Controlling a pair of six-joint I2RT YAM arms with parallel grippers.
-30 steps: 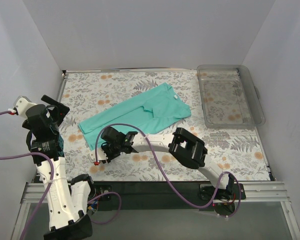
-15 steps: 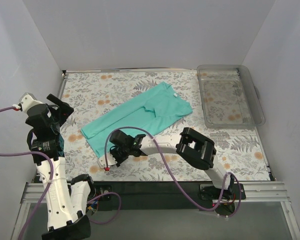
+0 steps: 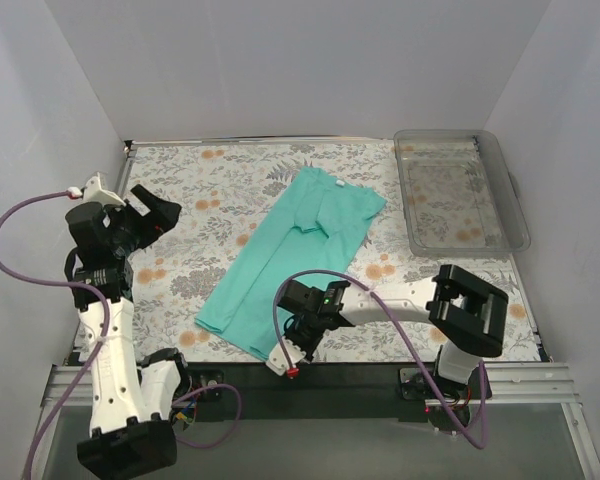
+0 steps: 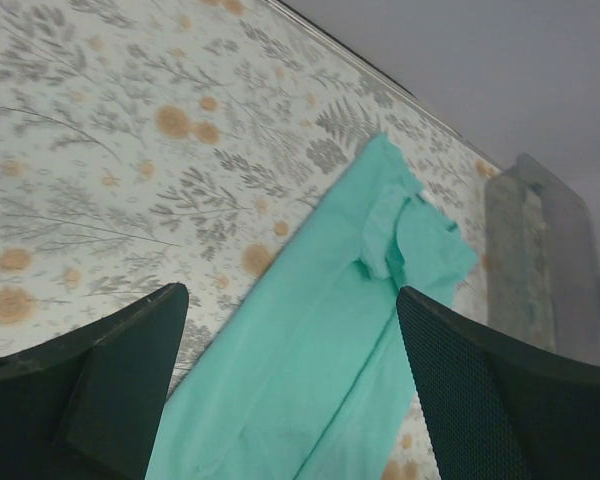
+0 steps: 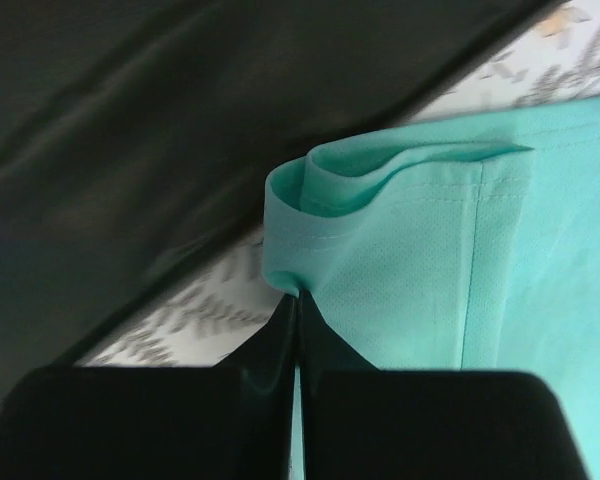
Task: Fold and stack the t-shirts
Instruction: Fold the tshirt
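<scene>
Table (image 3: pixel 180 190): one, flower-patterned top; it carries everything listed below.
T-shirt (image 3: pixel 295 250): one, teal, no second garment in my views. It lay slantwise across the middle of the table a second ago. Now it runs long and narrow from the far centre down toward the near edge, collar end far, hem end near. It is drawn out and already folded in along one side.
Meaning for the task: I read this as straightening before the next fold (with one shirt in sight, stacking cannot start yet).
Bin (image 3: pixel 442 134): one, clear plastic, at the far right, apart from the shirt and unmoved.
Right gripper (image 5: pixel 298 300): one, fingers pressed together on a rolled corner of the hem. It has swung back to the near edge and dragged the cloth with it.
Left gripper (image 4: pixel 290 300): one, fingers spread wide, holding nothing. It is raised at the left side and now looks across at the shirt.
</scene>
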